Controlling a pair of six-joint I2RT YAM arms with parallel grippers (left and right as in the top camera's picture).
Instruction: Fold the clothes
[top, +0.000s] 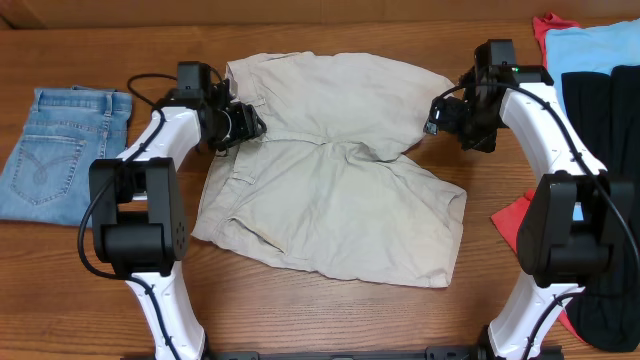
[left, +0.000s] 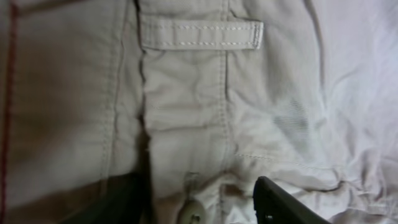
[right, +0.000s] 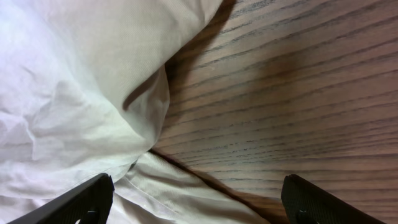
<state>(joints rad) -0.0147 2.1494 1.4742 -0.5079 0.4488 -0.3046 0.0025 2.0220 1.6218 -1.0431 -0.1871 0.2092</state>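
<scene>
The beige khaki shorts (top: 330, 170) lie spread across the middle of the wooden table, waistband to the left. My left gripper (top: 250, 122) is open low over the waistband; the left wrist view shows a belt loop (left: 199, 34), the button (left: 189, 213) and the fly between my fingers (left: 199, 208). My right gripper (top: 437, 115) is open at the shorts' upper right leg edge (right: 124, 106); its fingers (right: 196, 205) straddle the hem and bare wood.
Folded denim-blue jeans (top: 55, 150) lie at the far left. At the right edge are a light-blue garment (top: 590, 45), red cloth (top: 512, 218) and a black garment (top: 612, 130). Bare wood (right: 298, 93) lies beside the shorts' leg.
</scene>
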